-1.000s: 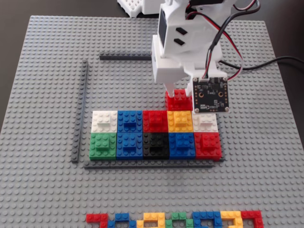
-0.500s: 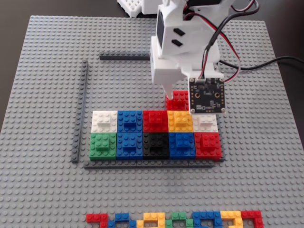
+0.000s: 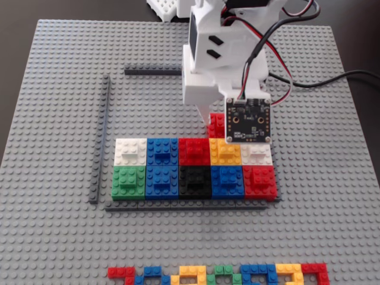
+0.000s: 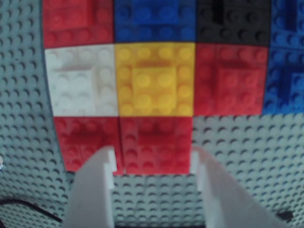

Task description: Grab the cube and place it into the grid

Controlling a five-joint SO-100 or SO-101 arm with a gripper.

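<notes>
In the wrist view, the red cube [image 4: 156,142] sits on the baseplate in the grid's third row, against the yellow cube [image 4: 156,78]. Another red cube [image 4: 85,140] stands to its left. My gripper [image 4: 153,159] is open, with its white fingertips [image 4: 108,159] at either side of the cube's near edge. In the fixed view, the gripper [image 3: 215,114] hangs over the grid [image 3: 102,136]. Only part of the red cube [image 3: 216,126] shows there, behind the camera board. Two full rows of coloured cubes fill the grid's front.
A strip of small flat multicoloured pieces [image 3: 219,274] lies along the baseplate's front edge. The arm's cables [image 3: 309,83] trail to the right. A white studded part [image 3: 163,9] lies beyond the far edge. The grey baseplate [image 3: 53,89] is bare at left and right.
</notes>
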